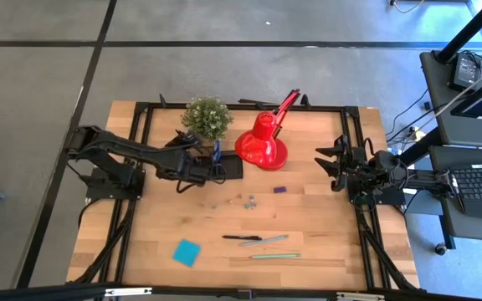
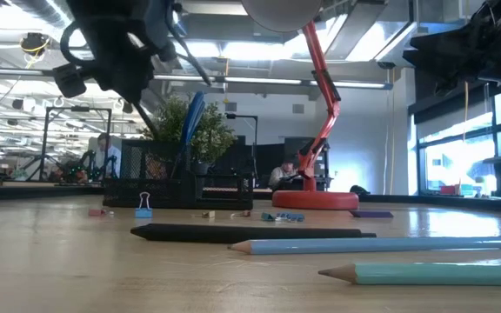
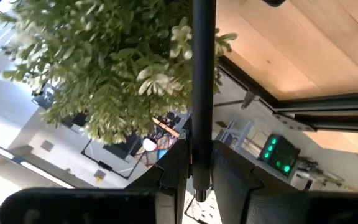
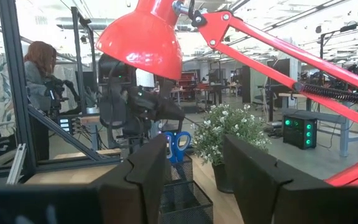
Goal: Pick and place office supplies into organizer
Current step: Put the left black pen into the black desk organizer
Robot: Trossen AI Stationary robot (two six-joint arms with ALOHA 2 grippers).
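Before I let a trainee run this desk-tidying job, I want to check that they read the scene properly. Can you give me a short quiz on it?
1. True or false: the blue sticky pad lies inside the black organizer.
2. What is between the fingers of the left gripper? A) a thin dark pen B) the scissors C) nothing
3. In a few words: where is the right gripper, and are its fingers open or shut?

Key
1. False: the pad lies on the bare table, near the front edge.
2. A
3. At the table's right edge, open and empty.
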